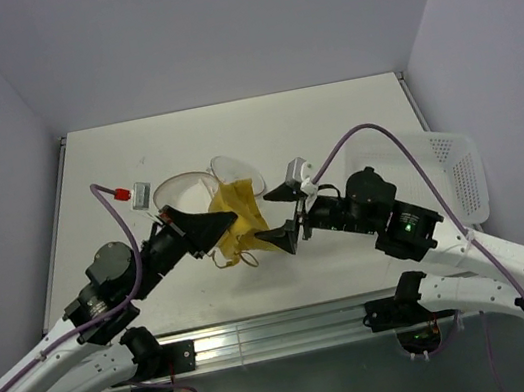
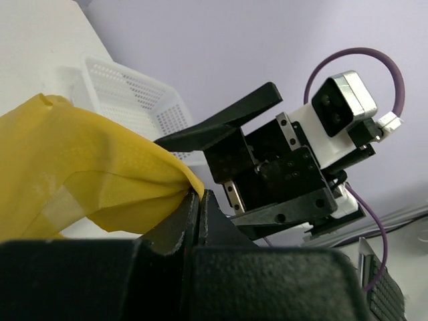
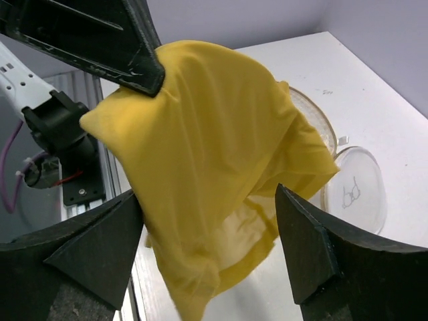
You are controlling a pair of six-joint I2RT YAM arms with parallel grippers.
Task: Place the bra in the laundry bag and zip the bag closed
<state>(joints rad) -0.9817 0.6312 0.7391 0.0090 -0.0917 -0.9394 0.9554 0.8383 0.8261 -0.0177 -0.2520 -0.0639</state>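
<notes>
The bra (image 1: 238,222) is held up over the table (image 1: 330,123), near the middle. One edge of it is pinched in the left claw (image 1: 232,216). That claw is shut tight on the yellow cloth. This is seen best in the left wrist view, where the two black fingers (image 2: 180,221) are pressed together with the cloth sticking out between them. The rest of the bra is left to hang down in soft folds.

The right claw (image 1: 288,218) is spread wide, and nothing is gripped by it. It is pointed at the bra from the right side. In the right wrist view the cloth is seen hanging in the gap between its two fingers (image 3: 314,247). Whether the cloth is touched by them cannot be told.

The bag (image 1: 184,187) is laid on the table just behind the bra. It is round, white and see-through, and it is spread open in two round parts. The bra is not in it yet.

A white basket (image 1: 461,171) with small holes is seen at the right side, well apart from the bag. A small red thing (image 1: 121,192) and a small grey thing (image 1: 143,194) are seen just left of the bag.
</notes>
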